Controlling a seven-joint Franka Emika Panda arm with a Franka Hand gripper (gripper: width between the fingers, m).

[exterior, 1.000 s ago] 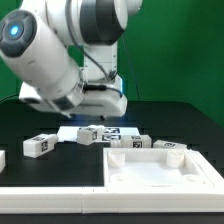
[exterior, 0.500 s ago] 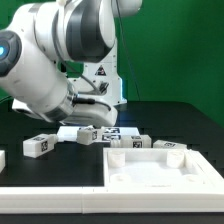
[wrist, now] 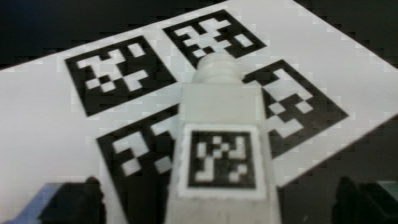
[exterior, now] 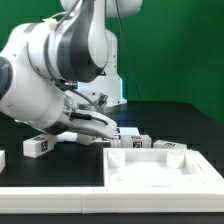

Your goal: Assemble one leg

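Observation:
In the wrist view a white leg [wrist: 214, 150] with a square tag on its upper face lies on the marker board [wrist: 125, 70], over its printed tags. My gripper [wrist: 217, 205] is open, with one dark finger [wrist: 71, 202] on each side of the leg's near end, apart from it. In the exterior view my gripper [exterior: 100, 127] is low over the marker board, and the arm hides that leg. Another leg [exterior: 38, 146] lies to the exterior view's left. Two more legs [exterior: 132, 140] lie by the panel's far edge.
A large flat white panel [exterior: 150, 172] with raised rims lies at the front on the exterior view's right. A white strip [exterior: 50, 197] runs along the front edge. The black table [exterior: 190, 125] extends behind.
The arm has swung down and forward over the marker board. The gripper now sits low around the leg that earlier lay uncovered there. The parts on the table have not moved.

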